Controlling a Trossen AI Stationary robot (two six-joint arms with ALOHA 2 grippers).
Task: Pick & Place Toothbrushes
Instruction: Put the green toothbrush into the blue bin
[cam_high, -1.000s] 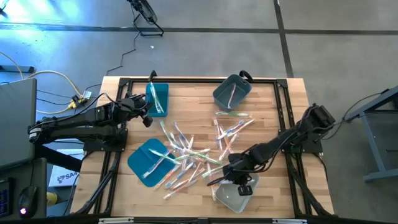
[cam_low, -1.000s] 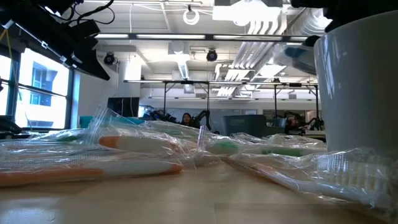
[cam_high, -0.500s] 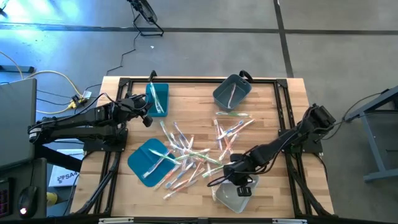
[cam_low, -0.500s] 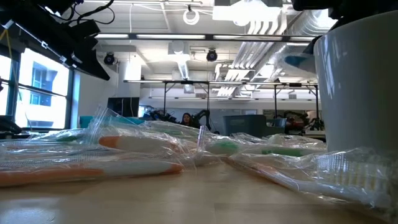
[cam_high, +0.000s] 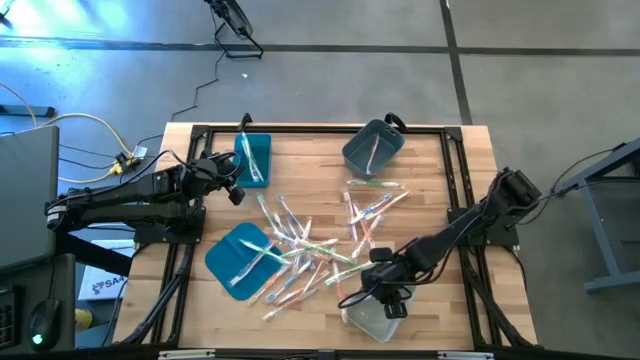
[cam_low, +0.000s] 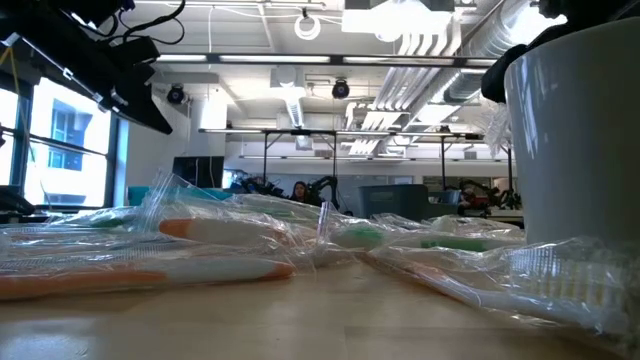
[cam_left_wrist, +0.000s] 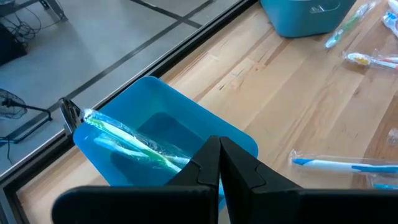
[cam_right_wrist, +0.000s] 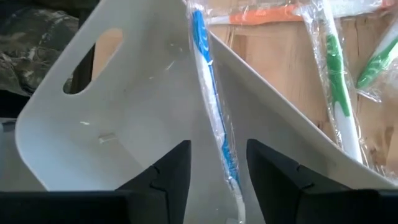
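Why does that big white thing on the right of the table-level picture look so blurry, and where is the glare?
Low view: the white bin sits too close to the lens to focus; ceiling lights glare. High view: blue-white glare washes the floor at upper left.

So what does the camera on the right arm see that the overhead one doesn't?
Only the right wrist view shows the blue toothbrush in its clear wrapper, leaning in the pale bin between the open fingers of the right pincer. Only the overhead view shows the whole table, the left pincer beside the teal bin, and the scattered pile of toothbrushes. Both show the pale bin and nearby wrapped brushes.
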